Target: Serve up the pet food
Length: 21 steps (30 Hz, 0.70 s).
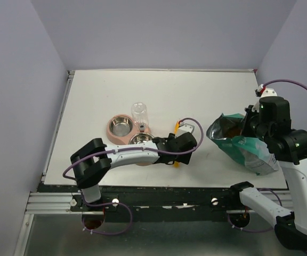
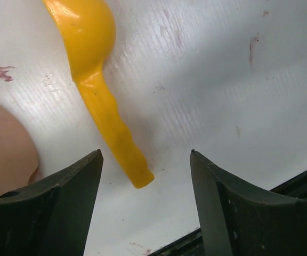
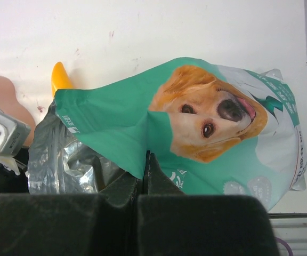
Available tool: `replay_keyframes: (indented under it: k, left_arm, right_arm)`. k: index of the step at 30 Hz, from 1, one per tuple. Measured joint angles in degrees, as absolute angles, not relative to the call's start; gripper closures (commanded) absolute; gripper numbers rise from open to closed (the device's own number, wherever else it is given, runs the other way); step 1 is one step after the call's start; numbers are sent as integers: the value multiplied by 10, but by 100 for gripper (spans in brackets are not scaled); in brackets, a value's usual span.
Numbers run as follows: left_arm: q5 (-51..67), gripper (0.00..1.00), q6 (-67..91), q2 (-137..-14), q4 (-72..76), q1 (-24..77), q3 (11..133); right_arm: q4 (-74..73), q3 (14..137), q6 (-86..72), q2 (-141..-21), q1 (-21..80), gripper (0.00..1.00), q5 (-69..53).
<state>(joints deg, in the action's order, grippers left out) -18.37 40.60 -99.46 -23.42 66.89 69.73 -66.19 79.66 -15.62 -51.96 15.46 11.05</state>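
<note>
The yellow scoop (image 2: 97,90) lies flat on the white table, its handle end between the open fingers of my left gripper (image 2: 145,153), which hovers just above it without touching. In the top view that gripper (image 1: 179,149) covers most of the scoop (image 1: 176,129). The teal-green bag (image 1: 247,149) lies at the right with its mouth open to the left, and brown pet food (image 1: 231,127) shows inside. My right gripper (image 3: 148,156) is shut on the bag's upper mouth edge (image 3: 121,122) and holds it up. It also shows in the top view (image 1: 252,124).
A pink double-bowl feeder (image 1: 112,128) with two steel bowls and a clear water bottle (image 1: 139,114) stands left of the scoop, and its pink rim (image 2: 7,144) is close to my left finger. The table's near edge and black rail (image 1: 159,192) run just in front of the scoop handle.
</note>
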Motion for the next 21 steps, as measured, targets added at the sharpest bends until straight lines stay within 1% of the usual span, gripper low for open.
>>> replay_keyframes:
  k: [2, 4, 7, 11, 14, 17, 21]
  left_arm:
    - [-171, 26, 409, -990, -192, 667, 665]
    - [-135, 22, 414, -962, -120, 653, 586]
    - [-88, 20, 419, -929, -55, 632, 502]
    - [-32, 20, 432, -929, 8, 620, 483]
    - [-1, 24, 445, -934, 64, 615, 476]
    - [20, 30, 449, -954, 109, 603, 470]
    - [24, 32, 444, -987, 124, 587, 476]
  right_arm:
    - [-671, 805, -155, -520, 154, 100, 111]
    - [-683, 816, -153, -521, 154, 100, 112]
    - [-696, 826, -150, -519, 154, 100, 111]
    - [-700, 831, -149, -516, 154, 100, 111]
    - [-705, 835, -149, -517, 154, 100, 111]
    - [-712, 843, -145, -518, 154, 100, 112]
    - [-728, 858, -136, -520, 154, 100, 111]
